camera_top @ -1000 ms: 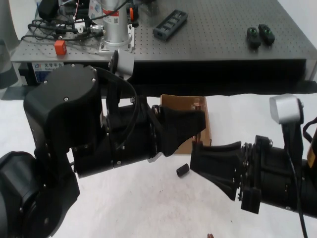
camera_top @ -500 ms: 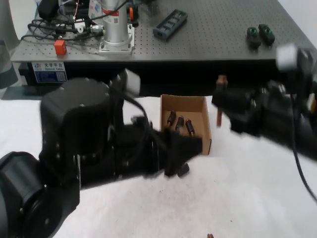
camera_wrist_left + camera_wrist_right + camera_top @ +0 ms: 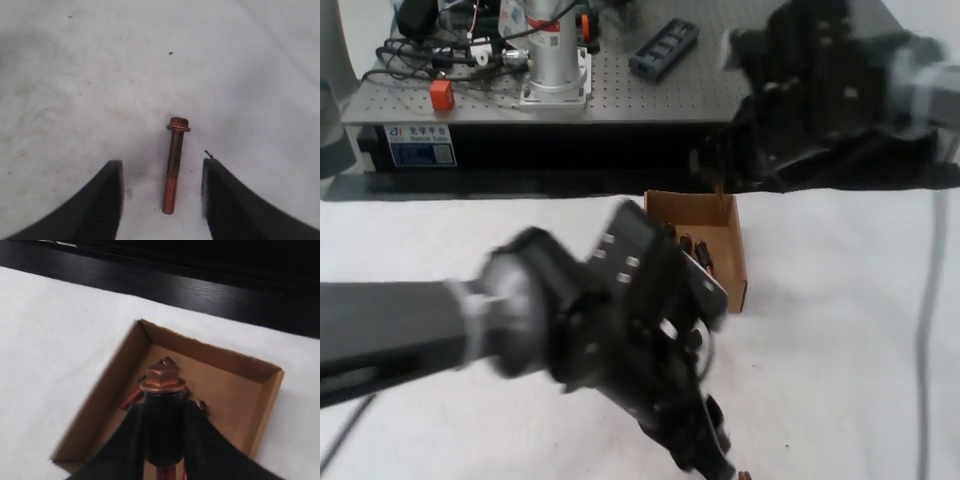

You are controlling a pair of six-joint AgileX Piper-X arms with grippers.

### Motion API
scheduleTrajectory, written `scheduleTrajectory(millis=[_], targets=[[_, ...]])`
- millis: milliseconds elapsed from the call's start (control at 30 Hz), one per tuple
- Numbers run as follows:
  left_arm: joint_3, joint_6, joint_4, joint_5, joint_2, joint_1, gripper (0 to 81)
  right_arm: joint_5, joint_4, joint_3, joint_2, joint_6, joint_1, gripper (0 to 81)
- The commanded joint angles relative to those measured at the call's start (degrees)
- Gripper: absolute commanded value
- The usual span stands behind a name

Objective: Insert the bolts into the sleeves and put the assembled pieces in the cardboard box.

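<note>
1. Copper-coloured bolt (image 3: 176, 150) is lying flat on the white cloth (image 3: 75, 75) at the near edge, between the spread, empty fingers of the left gripper (image 3: 161, 165).
2. It's looking light, stiff, smooth and ready to roll; pinching across the middle of the shank seems safest.
3. Farther back, the right gripper (image 3: 162, 440) is clamping a sleeved bolt (image 3: 162, 380) over the cardboard box (image 3: 102, 400).
</note>
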Motion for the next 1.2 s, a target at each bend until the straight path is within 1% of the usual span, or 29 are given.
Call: scheduleTrajectory(millis=[0,167,300,500,533,567,600,700,767,800,833,900,1033,1067,1133,1167], targets=[[-4.4,2.67,3.54,-2.14,4.33,-2.79,35.6,1.25,4.35,-4.12,3.53,-1.33,0.04,4.4],[-6.93,5.97,3.97,-9.86,8.23,-5.94,35.6,1.26,9.67,-9.58,10.53,-1.33,0.04,4.4],[-7.87,7.2,3.97,-9.89,10.36,-6.96,35.6,1.26,11.15,-9.64,12.43,-1.33,0.04,4.3],[-9.17,8.14,4.37,-9.89,13.29,-7.12,35.6,0.75,11.17,-9.64,12.09,-1.63,0.04,4.3],[-9.69,8.78,4.83,-9.89,13.77,-7.27,35.6,0.51,11.17,-9.64,11.89,-2.48,-0.07,3.9],[-10.49,9.46,5.63,-9.78,14.24,-7.37,35.6,0.52,11.4,-9.64,11.85,-2.88,-0.11,1.8],[-11.23,9.98,6.75,-9.76,14.79,-7.38,35.6,0.52,11.49,-9.64,11.74,-3.1,-0.09,1.9],[-14.53,11.25,10.01,-10.23,16.8,-7.59,35.6,0.52,11.64,-9.64,11.74,-3.26,-0.22,19.7],[-16.78,11.64,12.07,-11.27,18.24,-7.59,35.6,0.52,11.76,-9.64,11.74,-3.26,-0.21,33.4],[-17.9,11.63,13.01,-11.7,18.94,-7.59,35.6,0.52,11.77,-9.64,11.74,-3.26,-0.21,37.3],[-19.01,11.63,14.5,-12.07,19.62,-7.59,35.6,0.86,11.77,-9.64,11.61,-3.26,-0.21,38.2],[-21.0,11.63,17.99,-12.04,20.82,-7.59,33.3,1.08,12.19,-9.64,11.11,-3.26,-0.32,37.0],[-22.93,11.63,22.47,-12.04,21.97,-7.59,18.2,1.07,12.51,-9.64,8.46,-3.26,-0.33,32.3],[-22.92,11.63,22.61,-12.04,21.95,-7.59,16.3,1.07,12.53,-9.64,7.37,-3.26,-0.43,32.2],[-22.92,11.63,23.14,-11.89,21.95,-7.59,16.6,1.07,12.53,-9.64,5.18,-3.26,-0.63,32.2],[-22.92,11.63,23.74,-11.82,21.95,-7.59,18.8,0.96,12.53,-9.64,3.88,-3.26,-0.61,32.2]])
